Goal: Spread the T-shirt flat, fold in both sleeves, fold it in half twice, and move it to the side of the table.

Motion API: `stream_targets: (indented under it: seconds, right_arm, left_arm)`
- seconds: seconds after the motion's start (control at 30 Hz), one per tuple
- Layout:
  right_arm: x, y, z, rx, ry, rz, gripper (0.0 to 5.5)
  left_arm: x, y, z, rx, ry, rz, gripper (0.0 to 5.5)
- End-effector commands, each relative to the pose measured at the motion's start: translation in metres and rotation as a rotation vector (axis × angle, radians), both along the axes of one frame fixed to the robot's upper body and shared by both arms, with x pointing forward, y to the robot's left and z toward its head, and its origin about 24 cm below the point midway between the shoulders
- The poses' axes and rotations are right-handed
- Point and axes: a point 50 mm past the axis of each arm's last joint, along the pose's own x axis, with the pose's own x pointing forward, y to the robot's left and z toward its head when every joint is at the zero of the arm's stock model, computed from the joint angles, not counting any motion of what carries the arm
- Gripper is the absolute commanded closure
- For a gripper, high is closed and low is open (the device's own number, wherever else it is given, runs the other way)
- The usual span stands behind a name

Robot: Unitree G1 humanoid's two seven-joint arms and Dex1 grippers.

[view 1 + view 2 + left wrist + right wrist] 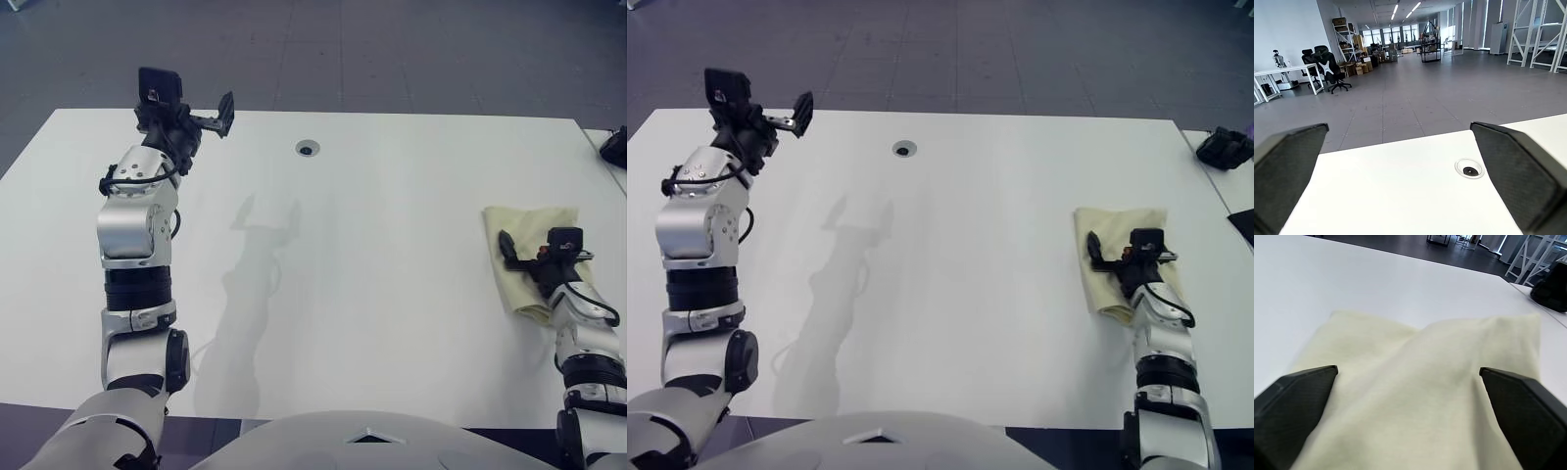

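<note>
Yellow shirt (524, 223), folded small, lies at the table's (392, 294) right edge, so the job looks done. Right gripper (535, 251) there, left gripper (193, 98) far-left, both spread wide.

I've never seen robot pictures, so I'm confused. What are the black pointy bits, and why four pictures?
It is a robot with two arms. Two pictures come from cameras in its head, looking down on a white table. The other two come from a camera on each wrist, so the black shapes at their edges are that arm's own fingers. The left fingers are open, up over the table's far left, holding nothing. The right fingers are open too, over a pale yellow folded T-shirt near the table's right side.
</note>
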Motion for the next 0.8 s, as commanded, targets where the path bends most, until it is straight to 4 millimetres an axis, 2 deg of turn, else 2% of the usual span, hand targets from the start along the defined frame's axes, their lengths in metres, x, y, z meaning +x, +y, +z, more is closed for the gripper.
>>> stream_targets:
  seconds: [0.03, 0.1, 0.17, 0.23, 0.3, 0.43, 0.8]
  right_arm:
    - [0.009, 0.011, 0.047, -0.153, -0.087, 0.011, 0.12]
    - [0.032, 0.046, 0.098, -0.158, -0.266, 0.059, 0.12]
    - [0.046, 0.087, 0.122, -0.074, -0.380, 0.107, 0.12]
    - [0.061, 0.116, 0.119, 0.029, -0.406, 0.101, 0.12]
    - [0.073, 0.130, 0.106, 0.069, -0.347, 0.065, 0.12]
    - [0.080, 0.143, 0.100, 0.117, -0.279, 0.048, 0.12]
    - [0.083, 0.145, 0.098, 0.065, -0.230, 0.098, 0.12]
  left_arm:
    - [-0.005, 0.001, 0.003, 0.037, -0.002, 0.031, 0.10]
    - [-0.008, 0.000, 0.003, 0.069, -0.002, 0.054, 0.10]
    - [-0.008, -0.004, -0.002, 0.072, 0.004, 0.072, 0.10]
    - [-0.007, -0.010, -0.016, 0.095, 0.027, 0.098, 0.10]
    - [-0.007, -0.018, -0.027, 0.099, 0.050, 0.108, 0.10]
    - [0.003, -0.024, -0.027, 0.048, 0.048, 0.123, 0.10]
    - [0.004, -0.029, -0.031, -0.003, 0.060, 0.081, 0.10]
